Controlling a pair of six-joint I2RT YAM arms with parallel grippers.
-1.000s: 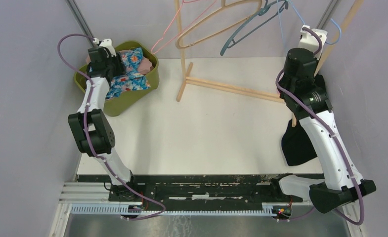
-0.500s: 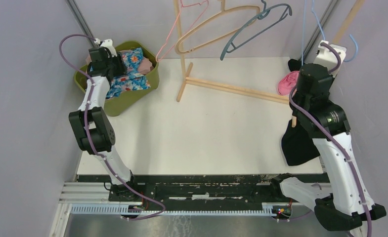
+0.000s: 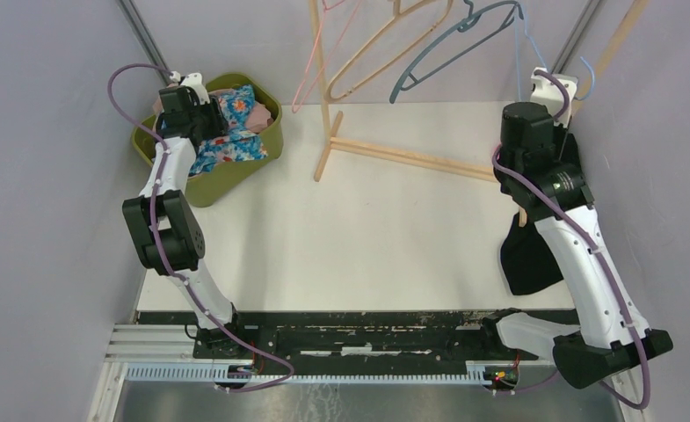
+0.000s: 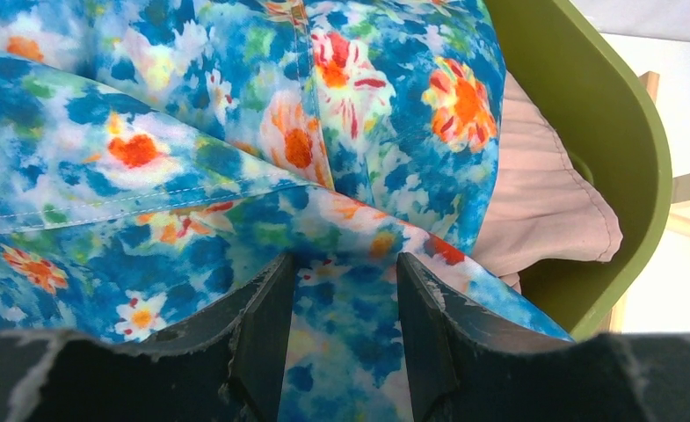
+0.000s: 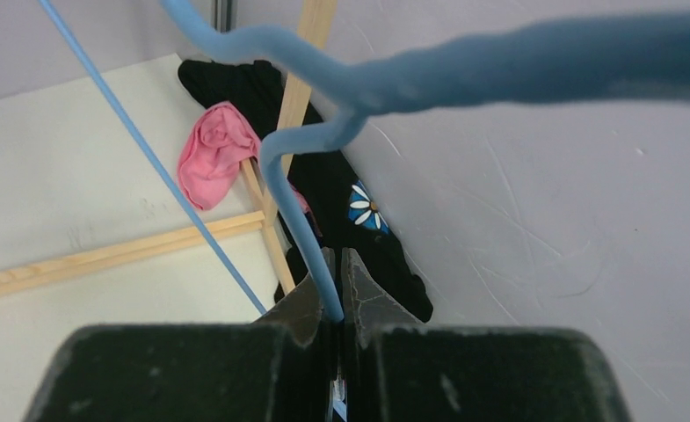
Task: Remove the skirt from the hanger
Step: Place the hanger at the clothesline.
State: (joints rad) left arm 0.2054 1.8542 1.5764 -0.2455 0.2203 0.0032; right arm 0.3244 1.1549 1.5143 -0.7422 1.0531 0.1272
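Note:
The skirt (image 3: 232,132), blue with a bright flower print, lies bunched in the green basket (image 3: 236,178) at the back left, apart from any hanger. My left gripper (image 3: 202,117) hovers just over it. In the left wrist view the skirt (image 4: 236,132) fills the frame, and the left gripper (image 4: 345,264) stands open with the cloth showing between its fingers. At the back right my right gripper (image 3: 559,88) is shut on a thin light-blue hanger (image 3: 519,61). In the right wrist view the hanger (image 5: 534,57) runs down into the shut right gripper (image 5: 339,264).
A wooden rack (image 3: 411,156) stands at the back with pink (image 3: 310,53), wooden (image 3: 385,44) and grey-blue (image 3: 446,48) hangers. A black garment (image 3: 530,255) lies by the right arm. A pink cloth (image 5: 214,154) and a black daisy-print cloth (image 5: 359,207) sit in the far right corner. The basket (image 4: 605,132) also holds pale pink cloth (image 4: 543,193).
The right arm swung out to the right with the blue hanger, then came back towards the rack. The hangers on the rack sway. The left arm stayed still.

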